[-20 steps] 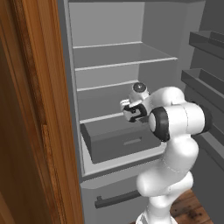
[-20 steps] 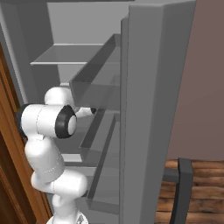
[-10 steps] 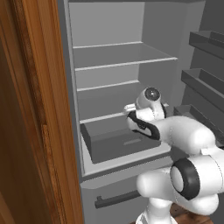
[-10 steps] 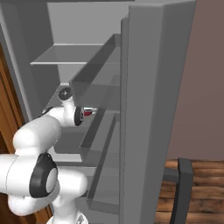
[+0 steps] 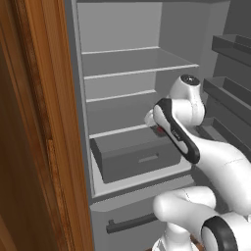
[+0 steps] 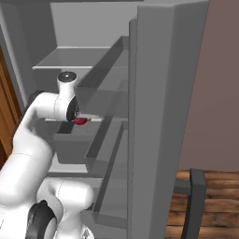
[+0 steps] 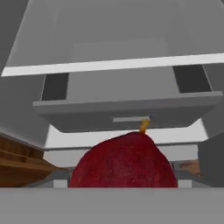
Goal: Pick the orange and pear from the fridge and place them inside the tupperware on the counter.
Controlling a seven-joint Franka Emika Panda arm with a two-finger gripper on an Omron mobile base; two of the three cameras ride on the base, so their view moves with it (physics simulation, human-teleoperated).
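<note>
The pear (image 7: 124, 159), dark red with a short yellow stem, sits right at the hand camera, held in front of the fridge drawer (image 7: 127, 114). My gripper (image 6: 79, 120) is shut on it above the drawer, and the pear (image 6: 81, 121) peeks out red beside the wrist. From the left, a sliver of pear (image 5: 159, 130) shows behind my forearm, where the gripper (image 5: 158, 128) is mostly hidden. The fridge (image 5: 128, 63) stands open with pale bare shelves. The orange, tupperware and counter are out of view.
The grey drawer (image 5: 137, 158) juts out below the hand. Door racks (image 5: 229, 88) stand close on the right, and the open door (image 6: 158, 116) rises beside the arm. A brown wooden panel (image 5: 34, 147) borders the fridge's left side.
The arm has swung and folded, its forearm now lying across the shelf opening. The hand with the pear has drawn slightly back from the shelf over the drawer.
</note>
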